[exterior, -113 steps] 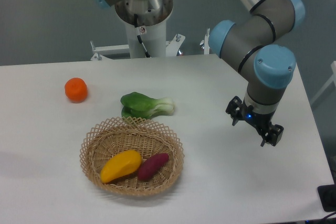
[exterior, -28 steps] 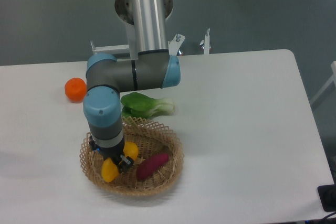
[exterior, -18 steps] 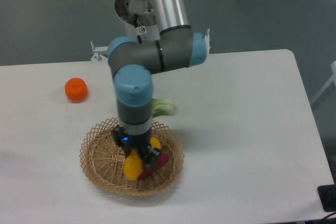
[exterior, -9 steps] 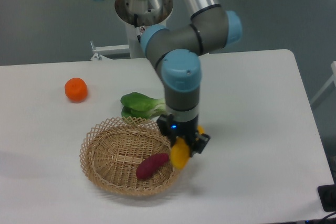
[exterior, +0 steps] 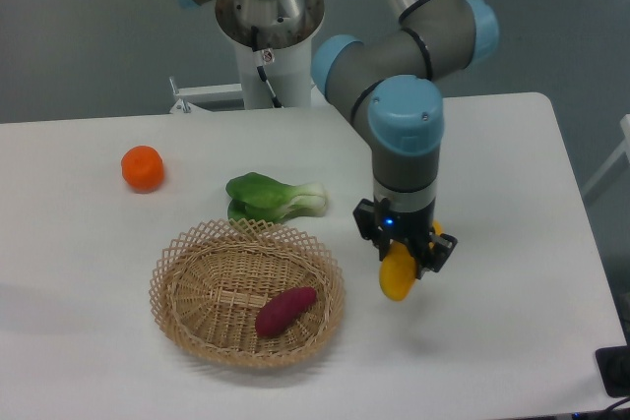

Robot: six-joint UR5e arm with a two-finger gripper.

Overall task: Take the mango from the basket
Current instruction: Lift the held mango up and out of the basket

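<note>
Mango (exterior: 397,276) is clamped between the gripper (exterior: 408,248) fingers, hanging tapered end down above bare table (exterior: 512,243), clear of the surface, with a faint shadow beneath it. It sits to the right of the basket (exterior: 187,297), outside the lattice rim and not touching it. Inside the basket, only a purple sweet potato (exterior: 285,310) lies, right of centre. Bok choy (exterior: 273,196) rests just behind the basket's far rim. Orange fruit (exterior: 143,168) sits well apart near the table's left side. Arm reaches down from upper centre, wrist vertical over the mango
</note>
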